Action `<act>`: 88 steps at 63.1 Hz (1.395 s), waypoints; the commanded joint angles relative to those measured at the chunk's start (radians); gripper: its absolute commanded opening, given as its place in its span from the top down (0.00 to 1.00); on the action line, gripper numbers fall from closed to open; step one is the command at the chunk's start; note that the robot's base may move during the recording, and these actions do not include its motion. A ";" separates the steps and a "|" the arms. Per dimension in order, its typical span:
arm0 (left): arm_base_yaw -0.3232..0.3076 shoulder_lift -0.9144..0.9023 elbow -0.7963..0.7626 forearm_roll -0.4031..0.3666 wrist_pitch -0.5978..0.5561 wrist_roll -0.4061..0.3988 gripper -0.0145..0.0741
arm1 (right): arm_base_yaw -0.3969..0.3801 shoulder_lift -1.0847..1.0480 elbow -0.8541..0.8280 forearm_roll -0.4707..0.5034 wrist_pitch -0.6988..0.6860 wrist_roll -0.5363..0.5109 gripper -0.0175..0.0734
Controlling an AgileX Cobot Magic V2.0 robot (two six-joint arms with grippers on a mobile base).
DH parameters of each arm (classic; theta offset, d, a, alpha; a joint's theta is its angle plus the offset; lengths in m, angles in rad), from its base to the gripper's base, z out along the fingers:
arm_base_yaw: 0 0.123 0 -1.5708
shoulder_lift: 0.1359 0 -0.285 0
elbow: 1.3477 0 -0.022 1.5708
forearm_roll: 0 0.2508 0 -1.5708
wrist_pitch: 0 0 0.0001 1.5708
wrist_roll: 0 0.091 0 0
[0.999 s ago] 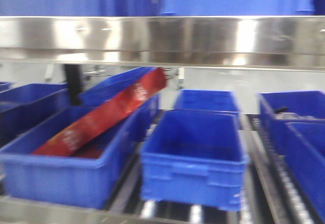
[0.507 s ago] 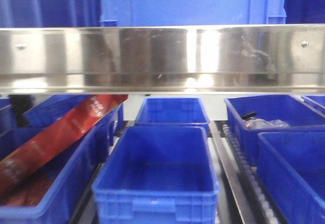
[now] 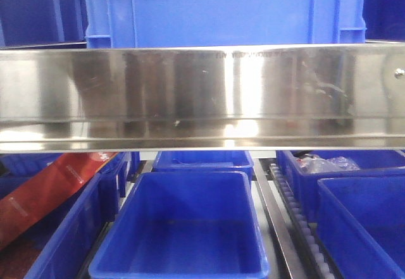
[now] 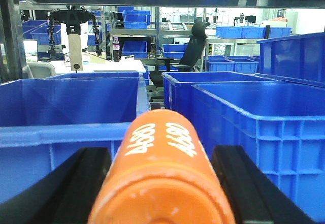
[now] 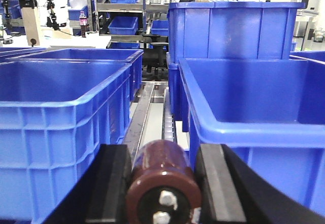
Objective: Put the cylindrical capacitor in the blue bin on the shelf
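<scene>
Both are clamping: R gripper (image 5: 163, 181) holding capacitor (image 5: 163, 196), L gripper (image 4: 160, 181) orange cylinder (image 4: 162, 148); lifting clear of right blue bin (image 5: 264, 132) rim looks needed.

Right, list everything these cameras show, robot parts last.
shelf rail: one, shiny steel, across the front view.
bins: many, blue, below the rail and on the level above; the centre front one is empty.
packet: one, red, leaning in the left bin.
plastic bags: clear, count unclear, in the right rear bin.
office chair: one, black, far background.
orange cylinder: one, held on the left.
capacitor: one, dark brown, held on the right.
left gripper: black, shut on the orange cylinder.
right gripper: black, shut on the capacitor.
</scene>
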 commanded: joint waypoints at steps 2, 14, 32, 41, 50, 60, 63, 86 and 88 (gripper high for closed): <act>0.003 -0.006 -0.001 -0.006 -0.023 0.003 0.96 | 0.002 -0.002 -0.002 -0.006 -0.030 -0.003 0.99; 0.003 -0.006 -0.001 -0.006 -0.023 0.003 0.96 | 0.002 -0.002 -0.002 -0.006 -0.030 -0.003 0.99; 0.003 -0.006 -0.001 -0.006 -0.023 0.003 0.96 | 0.002 -0.002 -0.002 -0.006 -0.030 -0.003 0.99; 0.003 -0.006 -0.001 -0.006 -0.023 0.003 0.96 | 0.002 -0.002 -0.002 -0.006 -0.030 -0.003 0.99; 0.003 -0.006 -0.001 -0.006 -0.023 0.003 0.96 | 0.002 -0.002 -0.002 -0.006 -0.030 -0.003 0.99; 0.003 -0.006 -0.001 -0.006 -0.023 0.003 0.96 | 0.002 -0.002 -0.002 -0.006 -0.030 -0.003 0.99; 0.003 -0.006 -0.001 -0.006 -0.023 0.003 0.96 | 0.002 -0.002 -0.002 -0.006 -0.030 -0.003 0.99; 0.003 0.003 -0.001 -0.010 -0.082 0.003 0.96 | 0.002 0.001 -0.002 0.017 -0.112 -0.003 0.99; 0.003 0.017 -0.011 -0.016 -0.085 0.003 0.96 | 0.004 0.007 -0.005 0.017 -0.136 -0.003 0.99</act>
